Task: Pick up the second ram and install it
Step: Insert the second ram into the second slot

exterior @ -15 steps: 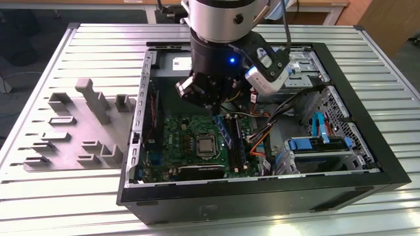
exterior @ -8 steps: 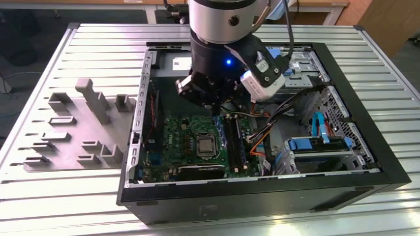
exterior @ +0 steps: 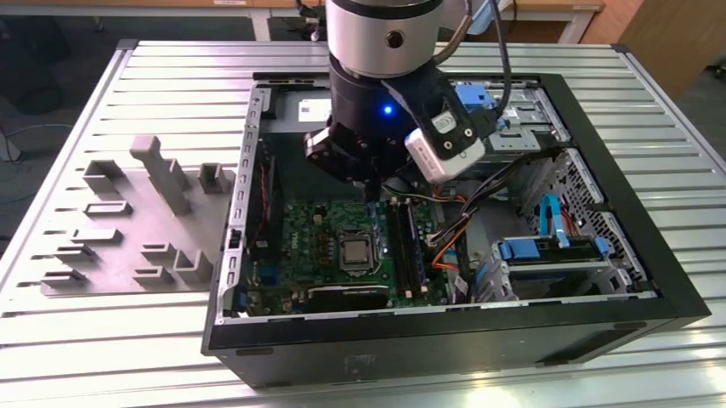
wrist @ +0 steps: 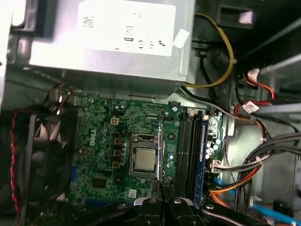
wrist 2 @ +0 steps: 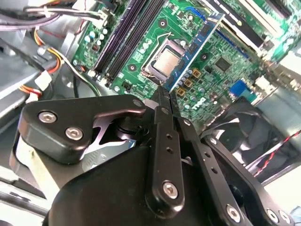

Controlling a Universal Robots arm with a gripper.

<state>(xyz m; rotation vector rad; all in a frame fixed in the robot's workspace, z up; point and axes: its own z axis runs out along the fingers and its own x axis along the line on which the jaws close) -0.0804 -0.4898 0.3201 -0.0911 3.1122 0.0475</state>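
Observation:
My gripper is shut on the second ram, a thin blue-green stick reaching out from the fingertips over the processor socket. In the first wrist view the ram appears edge-on, rising from the gripper beside the socket, with the black memory slots a short way to one side. A blue strip runs along the outermost slot. In the exterior view the gripper hangs inside the open computer case, just above the motherboard and next to the memory slots.
A grey moulded tray lies on the slatted table at the exterior view's left. Inside the case are the power supply, a fan, bundles of cables beside the slots, and drive bays with blue clips.

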